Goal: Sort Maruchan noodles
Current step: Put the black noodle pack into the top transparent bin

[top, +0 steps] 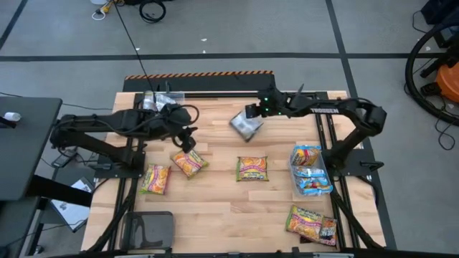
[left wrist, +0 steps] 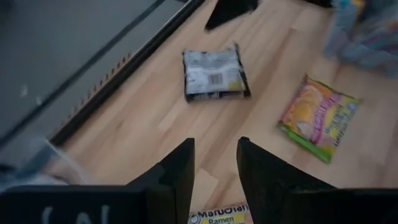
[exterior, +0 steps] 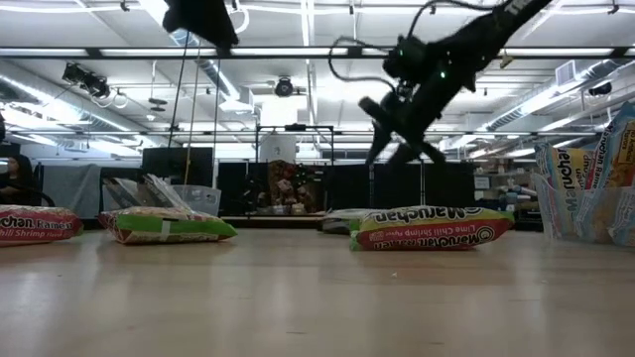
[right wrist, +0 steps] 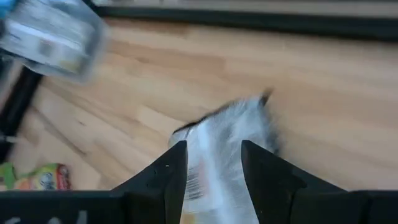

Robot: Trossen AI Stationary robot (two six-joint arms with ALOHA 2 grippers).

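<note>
High view: wooden surface (top: 215,215) with both arms reaching in from the sides. Left pincer (top: 188,136) hangs well above an orange packet (top: 188,163). A second orange packet (top: 155,178) lies near the left edge, a third (top: 252,168) sits mid-surface. Right pincer (top: 249,115) is at the far middle, right by a dark silver packet (top: 245,127); contact unclear from here. A clear bin (top: 310,170) on the right holds blue packets, and a bin (top: 159,101) at the far left holds silvery ones. More orange and dark packets (top: 310,223) pile at the near right corner.

Low view: here the printed labels read, on the green-edged packet (exterior: 429,228) mid-surface. Right pincer (exterior: 397,134) hangs in the air above the surface, nothing between its fingers. Another packet (exterior: 164,224) lies to the left.

Left wrist view: fingers (left wrist: 177,171) stand apart, empty. Dark packet (left wrist: 213,73) lies flat well ahead, orange packet (left wrist: 319,115) off to one side, and a packet edge (left wrist: 219,216) shows directly below the tips.

Right wrist view: fingers (right wrist: 171,168) stand apart with the silver packet (right wrist: 224,155) blurred on the wood under and between them, not clamped. The silvery bin (right wrist: 53,34) shows farther off.
</note>
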